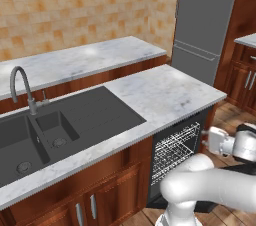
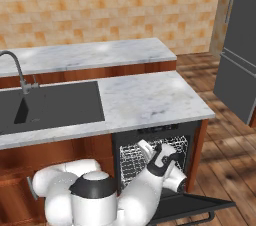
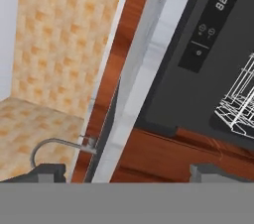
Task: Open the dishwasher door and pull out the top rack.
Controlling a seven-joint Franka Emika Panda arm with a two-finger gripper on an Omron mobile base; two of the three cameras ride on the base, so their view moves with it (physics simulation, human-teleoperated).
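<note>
- Faucet (image 1: 21,86) stands at the far left, curved and grey, at the back edge of the dark sink (image 1: 55,129).
- Sink is set into the marble surface (image 1: 165,95); it has basins on its left and a flat draining area on the side nearer the dishwasher.
- Brown wooden cabinet doors (image 1: 85,205) sit under the sink, just left of the dishwasher opening.
- Raised marble ledge (image 2: 90,52) runs behind the sink, against the tan tiled wall (image 2: 115,5).
- Dishwasher cavity lies under the surface, right of the sink; its control strip (image 3: 211,20) with small digits runs along the top edge of the opening.
- Top rack (image 2: 131,162), white wire, sits inside the cavity, behind the arm in the right base view; its wires also show in the left base view (image 1: 175,147) and at the right edge of the hand view (image 3: 240,99).
- Dishwasher door (image 2: 195,205), black, is swung down nearly flat in front of the cavity, low above the wooden floor (image 2: 230,150).
- Tool (image 3: 129,171) is spread wide, nothing between its fingertips (image 3: 49,171); it sits in front of the cavity, just outside the rack.
- Grey fridge (image 1: 207,25) stands well right of the dishwasher.
</note>
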